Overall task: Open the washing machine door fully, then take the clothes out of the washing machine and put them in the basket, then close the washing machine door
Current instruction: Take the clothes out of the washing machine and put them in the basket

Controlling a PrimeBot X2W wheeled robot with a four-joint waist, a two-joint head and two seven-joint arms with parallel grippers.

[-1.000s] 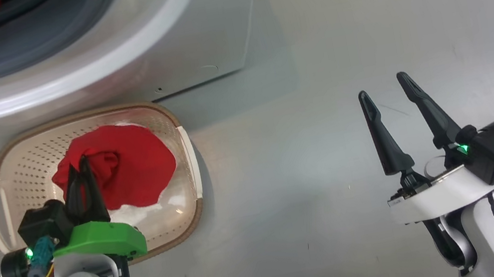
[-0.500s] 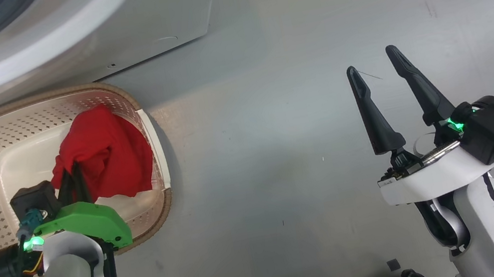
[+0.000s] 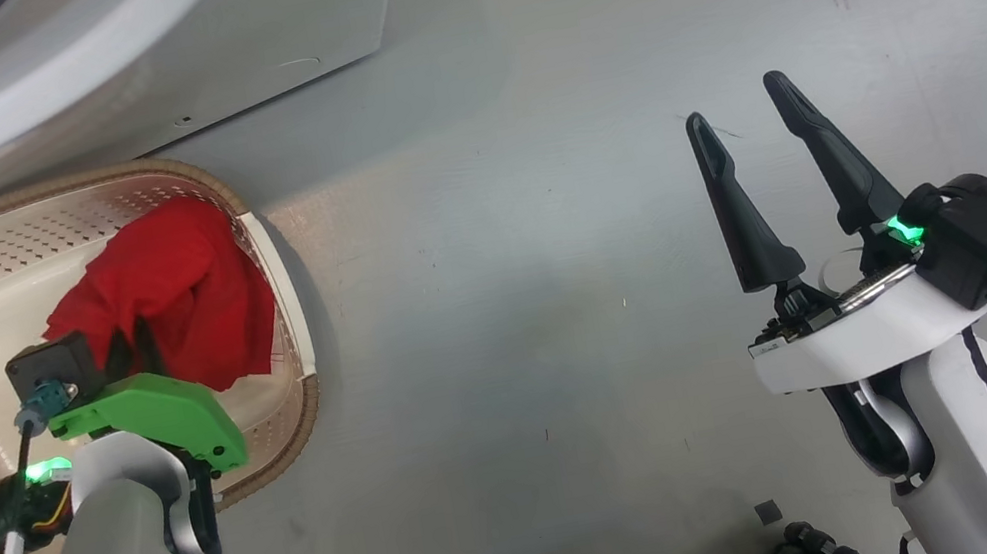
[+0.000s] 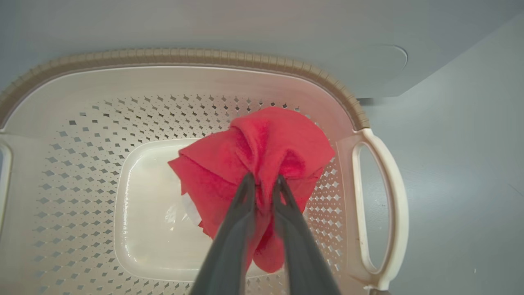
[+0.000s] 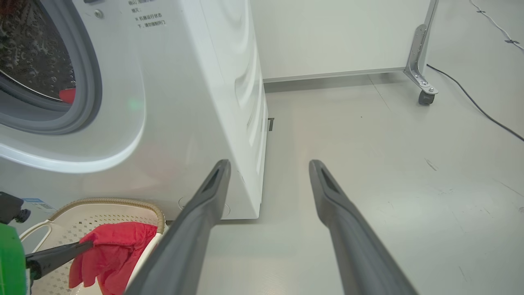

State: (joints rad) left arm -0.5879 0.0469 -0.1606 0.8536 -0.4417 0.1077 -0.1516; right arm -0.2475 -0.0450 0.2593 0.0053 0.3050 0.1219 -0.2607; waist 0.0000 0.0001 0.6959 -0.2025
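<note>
Bright red clothes (image 3: 158, 275) hang inside the cream basket (image 3: 31, 188), close to its right wall. My left gripper (image 3: 129, 341) is shut on a fold of them; in the left wrist view the red clothes (image 4: 278, 143) bunch up between the fingers of the gripper (image 4: 263, 180), above the floor of the basket (image 4: 204, 55). Off to the right, my right gripper (image 3: 735, 104) stands open and empty over the floor. The white washing machine (image 5: 184, 102) stands behind the basket, and more red fabric (image 5: 67, 95) lies in its drum. The washing machine door is out of view.
Bare grey floor stretches right of the basket. In the right wrist view a metal frame leg on a caster (image 5: 425, 96) and a black cable (image 5: 483, 110) sit at the far right by the wall. Small dark parts (image 3: 805, 547) lie near my base.
The head camera has swung, so the basket and machine sit further left and up. My left gripper has carried the clothes down towards the basket's right wall. The right gripper stays open.
</note>
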